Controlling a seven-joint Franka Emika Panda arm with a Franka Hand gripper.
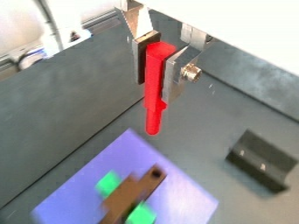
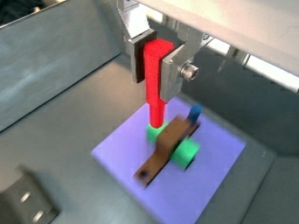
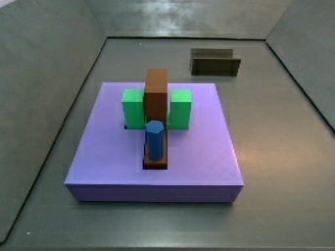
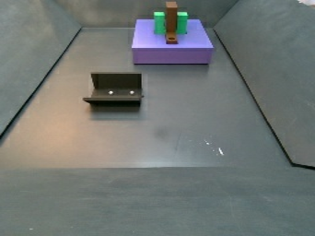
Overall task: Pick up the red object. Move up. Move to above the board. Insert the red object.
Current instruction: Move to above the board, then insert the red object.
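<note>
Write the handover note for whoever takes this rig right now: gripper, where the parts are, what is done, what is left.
Gripper: shut on the red object, which hangs upright from the fingers in both wrist views. It is up in the air over the board; neither side view shows it.
Board: flat on the floor, carrying the green block, the brown bar and the blue peg.
Fixture: on the floor, apart from the board.
Done: pick-up and lift; the gripper looks roughly above the board.
Left: lower and insert the red object. The target hole is not clear to see.
</note>
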